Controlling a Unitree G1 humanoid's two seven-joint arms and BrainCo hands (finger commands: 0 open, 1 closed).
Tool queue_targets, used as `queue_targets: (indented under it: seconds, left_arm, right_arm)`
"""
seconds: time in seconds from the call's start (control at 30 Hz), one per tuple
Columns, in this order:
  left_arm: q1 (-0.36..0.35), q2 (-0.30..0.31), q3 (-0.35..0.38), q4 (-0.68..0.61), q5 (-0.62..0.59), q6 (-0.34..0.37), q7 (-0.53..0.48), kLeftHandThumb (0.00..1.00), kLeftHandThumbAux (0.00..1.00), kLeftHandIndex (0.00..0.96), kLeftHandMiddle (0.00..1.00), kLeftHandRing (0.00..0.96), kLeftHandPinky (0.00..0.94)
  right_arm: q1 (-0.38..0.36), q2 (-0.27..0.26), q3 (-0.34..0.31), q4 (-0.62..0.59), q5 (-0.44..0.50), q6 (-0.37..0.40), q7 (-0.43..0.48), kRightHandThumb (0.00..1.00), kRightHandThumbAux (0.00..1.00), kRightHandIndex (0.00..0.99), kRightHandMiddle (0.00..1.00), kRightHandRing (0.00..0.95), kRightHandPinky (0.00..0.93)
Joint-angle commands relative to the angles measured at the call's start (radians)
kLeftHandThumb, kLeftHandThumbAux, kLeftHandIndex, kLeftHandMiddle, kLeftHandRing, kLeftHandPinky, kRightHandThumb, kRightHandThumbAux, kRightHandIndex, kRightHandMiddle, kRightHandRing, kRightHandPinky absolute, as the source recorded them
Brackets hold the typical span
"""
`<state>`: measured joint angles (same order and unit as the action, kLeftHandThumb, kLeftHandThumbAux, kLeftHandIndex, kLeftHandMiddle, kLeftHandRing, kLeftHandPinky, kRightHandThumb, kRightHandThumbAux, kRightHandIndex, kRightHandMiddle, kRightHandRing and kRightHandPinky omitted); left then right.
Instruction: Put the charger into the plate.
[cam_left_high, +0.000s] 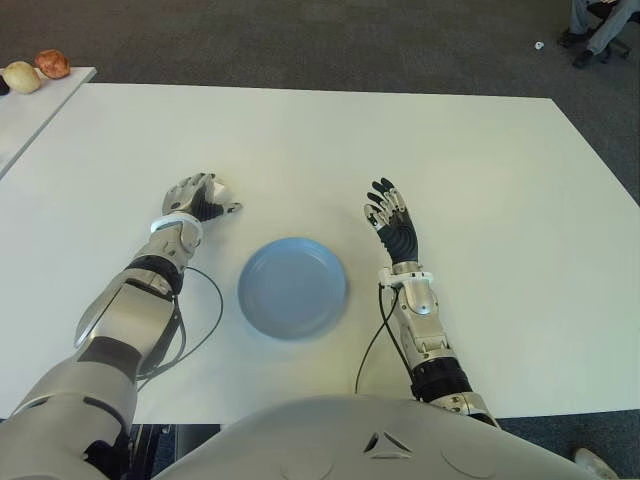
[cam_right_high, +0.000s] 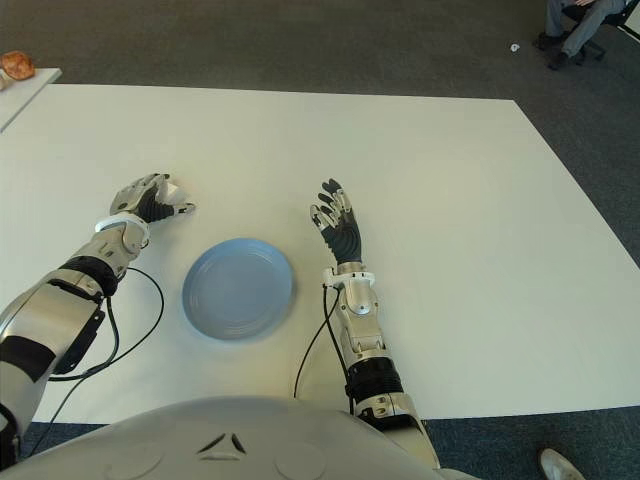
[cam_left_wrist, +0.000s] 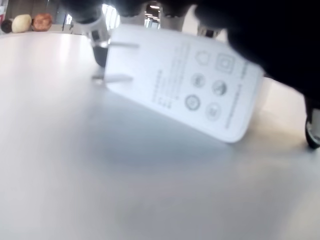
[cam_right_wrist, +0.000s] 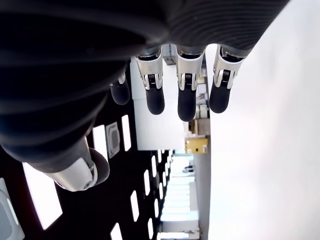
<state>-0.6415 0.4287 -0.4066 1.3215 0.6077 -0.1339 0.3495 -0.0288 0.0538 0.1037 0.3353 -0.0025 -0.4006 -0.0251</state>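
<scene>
The left robot hand is open around the white charger on the white worktop, left of and beyond the blue plate. The right robot hand shows just right of the plate, fingers straight and holding nothing.

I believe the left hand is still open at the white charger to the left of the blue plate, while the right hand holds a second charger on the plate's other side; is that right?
Not quite. The right hand holds nothing: the right wrist view shows its fingers spread and empty. The rest stands: the left hand is still open at the white charger, left of the blue plate.
</scene>
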Motion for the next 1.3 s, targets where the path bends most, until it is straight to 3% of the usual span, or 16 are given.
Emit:
queue_targets:
  seconds: [0.03, 0.33, 0.47, 0.63, 0.87, 1.1, 1.3]
  left_arm:
    - [0.055, -0.023, 0.002, 0.022, -0.009, 0.026, -0.031, 0.052, 0.398, 0.000, 0.000, 0.000, 0.000]
    - [0.078, -0.030, 0.021, 0.028, -0.036, 0.038, -0.058, 0.054, 0.381, 0.000, 0.000, 0.000, 0.029]
    - [0.093, -0.028, 0.042, 0.025, -0.058, 0.014, -0.074, 0.087, 0.399, 0.000, 0.000, 0.001, 0.099]
    - [0.102, -0.024, 0.053, 0.023, -0.066, -0.005, -0.086, 0.125, 0.430, 0.000, 0.040, 0.083, 0.193]
    - [0.112, -0.006, 0.064, 0.016, -0.070, -0.056, -0.067, 0.295, 0.531, 0.092, 0.299, 0.320, 0.365]
    - [0.118, 0.003, 0.058, 0.013, -0.057, -0.086, -0.013, 0.415, 0.573, 0.155, 0.405, 0.427, 0.428]
    - [0.125, 0.011, 0.044, 0.011, -0.042, -0.105, 0.051, 0.561, 0.585, 0.290, 0.548, 0.547, 0.477]
  right_arm:
    - [0.026, 0.021, -0.003, -0.023, 0.017, 0.007, 0.014, 0.039, 0.621, 0.022, 0.130, 0.134, 0.162]
    - [0.042, 0.022, -0.006, -0.057, 0.022, 0.027, 0.024, 0.032, 0.617, 0.023, 0.130, 0.135, 0.162]
    - [0.046, 0.023, -0.007, -0.065, 0.026, 0.032, 0.028, 0.027, 0.616, 0.025, 0.133, 0.137, 0.162]
    - [0.048, 0.023, -0.008, -0.068, 0.028, 0.035, 0.030, 0.027, 0.621, 0.028, 0.135, 0.139, 0.165]
    - [0.045, 0.027, -0.006, -0.066, 0.028, 0.037, 0.028, 0.022, 0.615, 0.029, 0.142, 0.145, 0.167]
    - [0.038, 0.032, -0.005, -0.054, 0.028, 0.031, 0.025, 0.019, 0.613, 0.031, 0.146, 0.148, 0.167]
    - [0.034, 0.035, -0.003, -0.051, 0.027, 0.030, 0.023, 0.008, 0.608, 0.028, 0.144, 0.145, 0.159]
